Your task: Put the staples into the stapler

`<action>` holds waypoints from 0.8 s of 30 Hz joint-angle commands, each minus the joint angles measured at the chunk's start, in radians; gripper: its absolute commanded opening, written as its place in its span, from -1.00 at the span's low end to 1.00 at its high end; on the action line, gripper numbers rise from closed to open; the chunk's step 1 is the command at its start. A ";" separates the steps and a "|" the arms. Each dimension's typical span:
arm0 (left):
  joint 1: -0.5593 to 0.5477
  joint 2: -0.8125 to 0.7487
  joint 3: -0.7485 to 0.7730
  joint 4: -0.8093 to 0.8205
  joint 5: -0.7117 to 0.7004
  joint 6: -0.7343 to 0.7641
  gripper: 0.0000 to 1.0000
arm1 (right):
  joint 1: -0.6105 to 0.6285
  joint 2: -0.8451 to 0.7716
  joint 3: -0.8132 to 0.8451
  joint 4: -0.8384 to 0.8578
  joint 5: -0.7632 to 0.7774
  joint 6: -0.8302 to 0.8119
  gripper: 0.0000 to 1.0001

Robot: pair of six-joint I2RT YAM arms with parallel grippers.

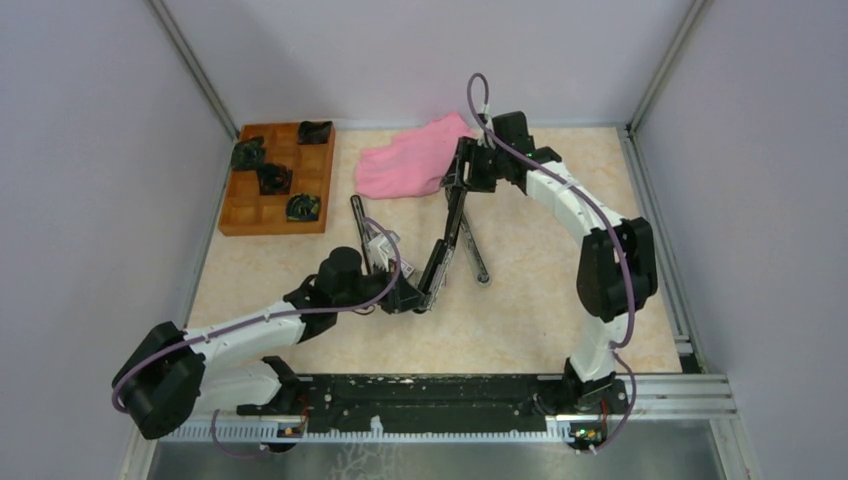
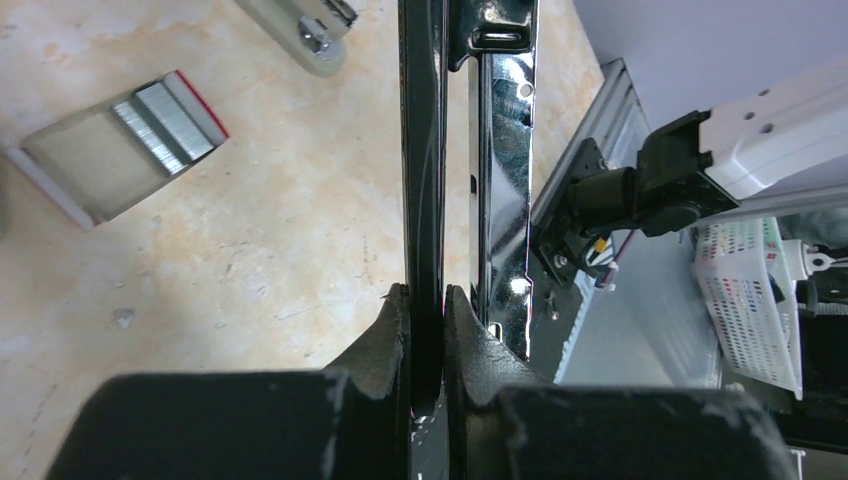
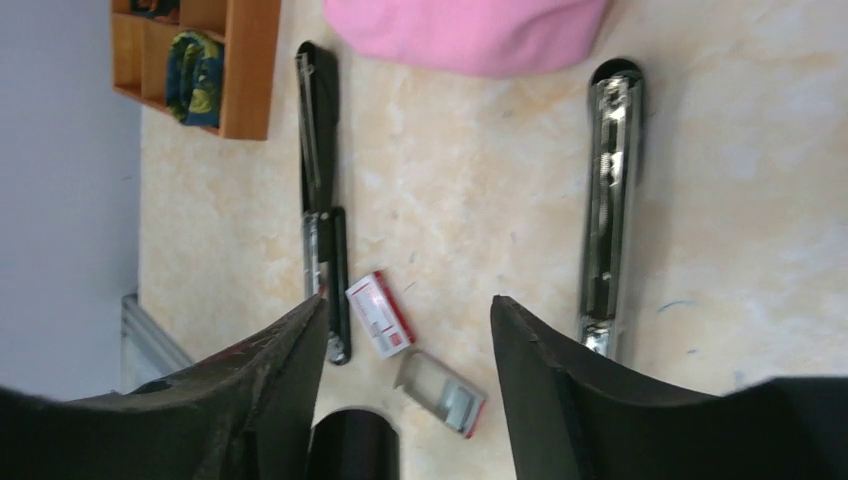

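Your left pincer (image 2: pixel 425 292) is pressed closed on the black upper arm of the stapler (image 2: pixel 422 150). In its wrist view both fingers (image 2: pixel 385 340) touch the bar with no gap. The stapler stands opened out. Its chrome magazine rail runs just beside the gripped bar, and both parts are cut off by the top edge of that view.

Your right pincer (image 3: pixel 408 300) is spread wide, and the table (image 3: pixel 450 200) with small things on it shows between the tips. From above, this pincer (image 1: pixel 462 185) sits at the far end of the stapler (image 1: pixel 445 245), and you cannot tell whether it touches it. A dark rounded shape at the bottom edge of the right wrist view, between the fingers, is too cropped to identify.

The staples (image 2: pixel 165 118) lie in an open cardboard sleeve (image 2: pixel 80 165) on the table, left of the gripped bar and well apart from it. In the right wrist view they (image 3: pixel 458 402) are small and sit near a red box (image 3: pixel 380 315). From above, the left arm largely hides them.

A second stapler (image 1: pixel 358 225) lies beside the sleeve. A pink cloth (image 1: pixel 415 158) and a wooden organiser (image 1: pixel 265 215) sit at the far side of the table.
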 commanded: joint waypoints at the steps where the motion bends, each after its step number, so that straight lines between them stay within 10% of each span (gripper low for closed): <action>1: -0.014 -0.004 0.014 0.177 0.005 -0.032 -1.00 | -0.031 -0.049 0.031 0.079 0.089 -0.053 0.33; 8: -0.013 0.021 -0.010 0.167 -0.090 -0.119 -1.00 | -0.031 -0.183 -0.020 0.103 0.148 -0.050 0.71; 24: -0.006 0.073 -0.010 0.273 -0.220 -0.269 -1.00 | 0.058 -0.428 -0.372 0.217 0.113 0.028 0.74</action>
